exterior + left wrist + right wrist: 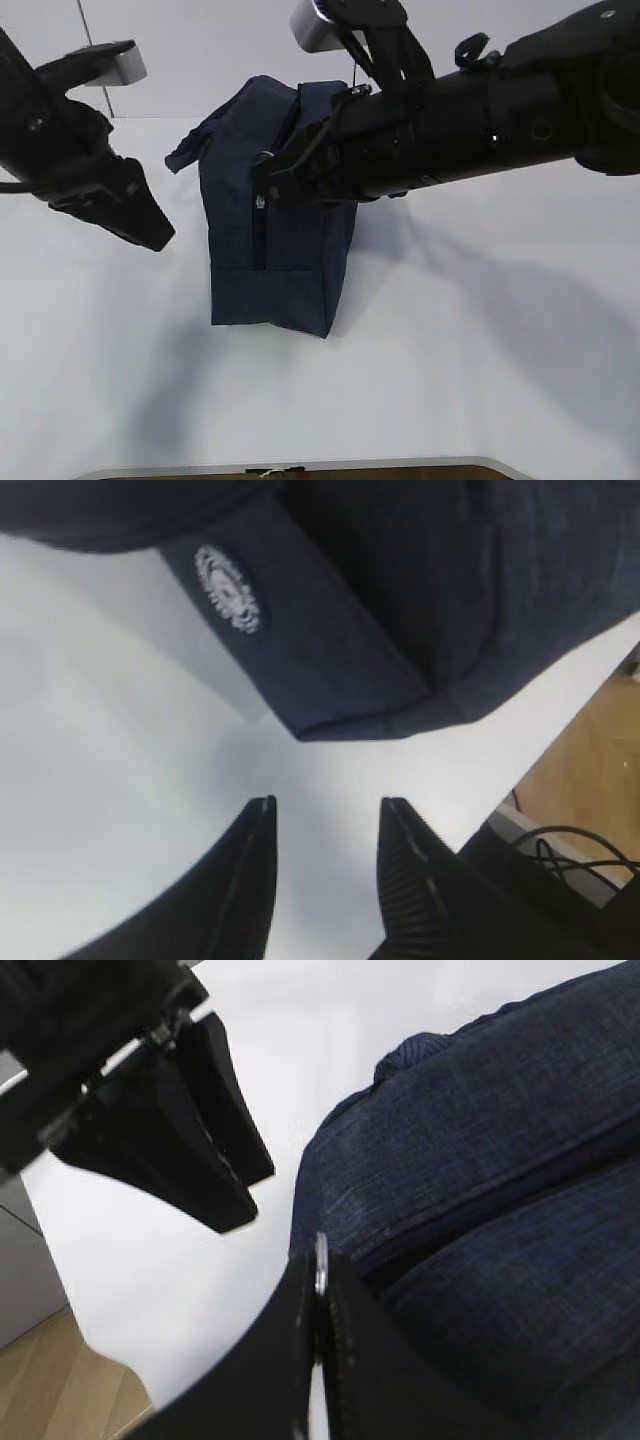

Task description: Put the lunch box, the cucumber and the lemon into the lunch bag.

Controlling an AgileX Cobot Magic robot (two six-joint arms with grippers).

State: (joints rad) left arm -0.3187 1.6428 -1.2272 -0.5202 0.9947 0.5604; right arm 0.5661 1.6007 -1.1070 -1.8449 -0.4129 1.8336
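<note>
Lunch bag (275, 215): stood upright on the white counter (480, 330), between the two arms; zipper seen closed along its near end.
Right tool (318, 1290): jaws pressed together on the silver ring pull (320, 1252) at the bag's upper edge.
Left tool (325, 825): jaws partly apart, nothing held, hung just beside the bag's logo (228, 588) side without contact.
Lunch box, cucumber, lemon: not seen in any view.
Risk: the thin ring could be lost from the pinch if pulled askew.
Risk: the unbraced bag could be dragged or tipped by the pull instead of being unzipped.
</note>
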